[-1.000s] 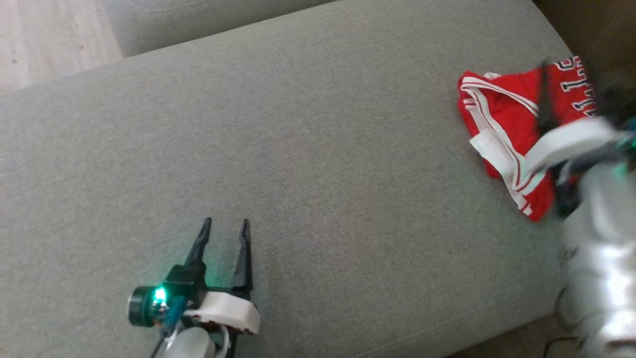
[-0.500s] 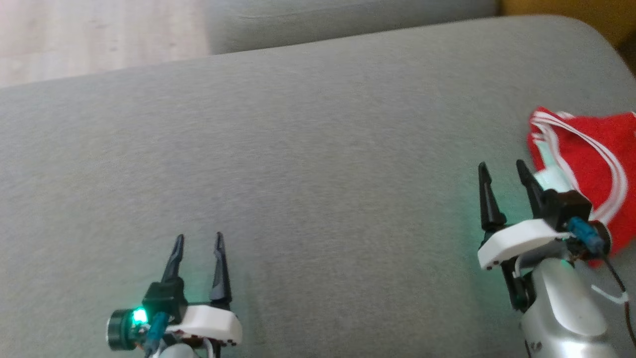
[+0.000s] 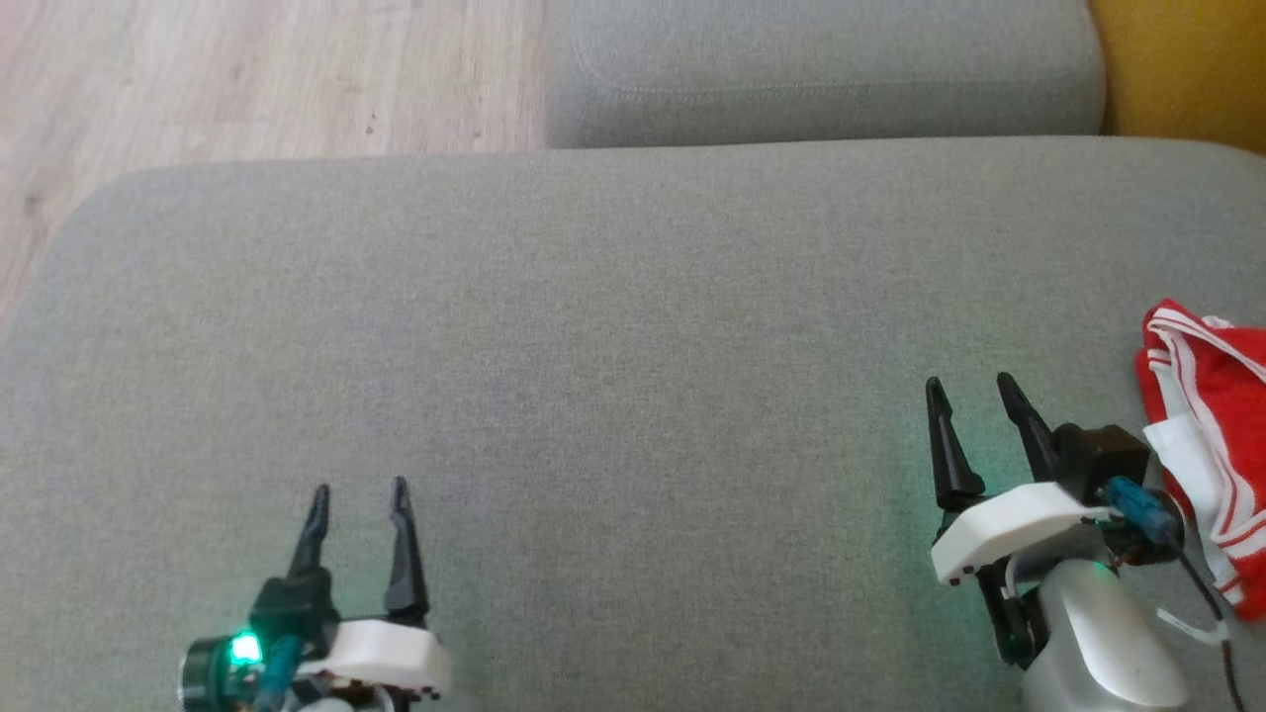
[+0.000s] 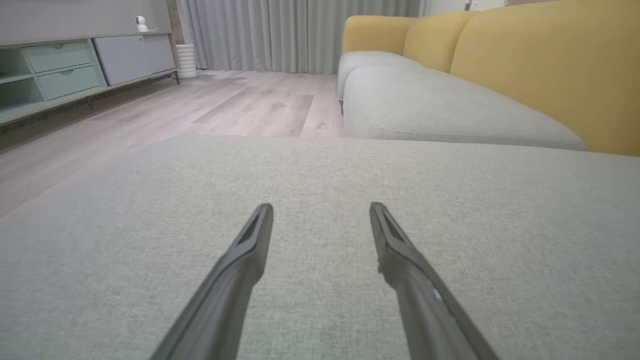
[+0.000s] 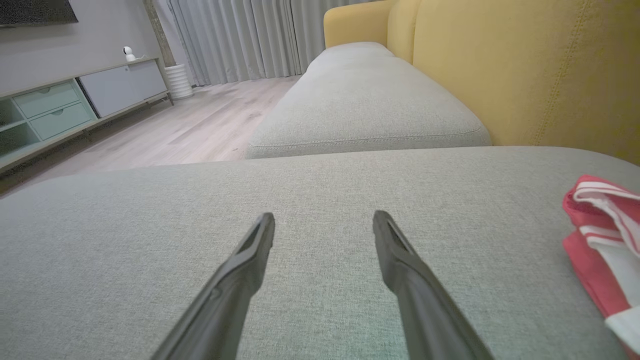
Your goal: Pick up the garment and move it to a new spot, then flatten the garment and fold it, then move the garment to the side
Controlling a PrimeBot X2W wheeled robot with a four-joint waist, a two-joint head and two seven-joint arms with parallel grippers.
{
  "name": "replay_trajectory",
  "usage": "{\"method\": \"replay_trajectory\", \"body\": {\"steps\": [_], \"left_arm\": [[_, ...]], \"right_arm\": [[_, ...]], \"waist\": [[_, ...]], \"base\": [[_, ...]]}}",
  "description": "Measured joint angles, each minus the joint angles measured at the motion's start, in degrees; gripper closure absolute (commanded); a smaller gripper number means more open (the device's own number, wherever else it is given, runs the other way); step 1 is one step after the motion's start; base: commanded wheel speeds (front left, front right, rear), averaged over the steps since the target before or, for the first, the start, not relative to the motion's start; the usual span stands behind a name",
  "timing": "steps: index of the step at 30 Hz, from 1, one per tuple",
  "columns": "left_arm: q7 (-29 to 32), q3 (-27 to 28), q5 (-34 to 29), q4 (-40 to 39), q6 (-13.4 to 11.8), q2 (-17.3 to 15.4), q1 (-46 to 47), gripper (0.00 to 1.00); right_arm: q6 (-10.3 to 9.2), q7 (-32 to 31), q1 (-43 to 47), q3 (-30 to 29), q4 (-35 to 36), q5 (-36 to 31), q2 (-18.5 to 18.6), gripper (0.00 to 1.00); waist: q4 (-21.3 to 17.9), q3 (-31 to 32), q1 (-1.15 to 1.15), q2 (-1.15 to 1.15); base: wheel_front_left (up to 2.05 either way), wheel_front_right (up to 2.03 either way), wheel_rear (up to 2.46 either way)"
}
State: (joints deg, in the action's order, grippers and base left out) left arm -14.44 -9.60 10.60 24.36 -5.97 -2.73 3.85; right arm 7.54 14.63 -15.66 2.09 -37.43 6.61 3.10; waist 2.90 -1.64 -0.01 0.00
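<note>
Now withdrawn, our right gripper [image 3: 969, 386] stands just beside the red garment [image 3: 1202, 415] at the sofa cushion's [image 3: 633, 326] right edge; left gripper [image 3: 359, 487] idle, both pairs of fingers apart, empty. Left wrist: bare cushion. Right wrist: garment alongside; we judge it delivered.

Your garment [image 3: 1212, 445] lay folded in a bundle on the grey seat cushion [image 3: 633, 297], towards its right end: red fabric, white striped trim
</note>
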Motion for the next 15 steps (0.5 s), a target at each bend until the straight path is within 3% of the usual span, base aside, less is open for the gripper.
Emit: {"method": "replay_trajectory", "body": {"steps": [10, 11, 15], "left_arm": [[0.00, 3.26, 1.93, 0.43, 3.66, 0.00, -1.37, 0.00], [0.01, 3.48, 2.15, 0.51, 4.01, -0.01, -1.80, 1.00], [0.26, 3.44, 2.12, 3.83, 3.99, 0.07, -3.78, 1.00]], "right_arm": [[0.00, 0.00, 1.28, 1.55, -0.76, 1.02, -0.05, 0.00], [0.00, 0.00, 1.55, 1.59, -0.96, 1.05, -0.07, 1.00], [0.00, -0.01, 4.74, 1.51, -3.91, 1.04, -0.16, 1.00]], "waist": [[-1.54, 1.93, 0.00, 0.00], [-1.66, 2.09, 0.00, 0.00], [-1.69, 2.15, 0.01, 0.00]], "base": [[0.00, 0.00, 0.00], [0.00, 0.00, 0.00], [0.00, 0.00, 0.00]]}}
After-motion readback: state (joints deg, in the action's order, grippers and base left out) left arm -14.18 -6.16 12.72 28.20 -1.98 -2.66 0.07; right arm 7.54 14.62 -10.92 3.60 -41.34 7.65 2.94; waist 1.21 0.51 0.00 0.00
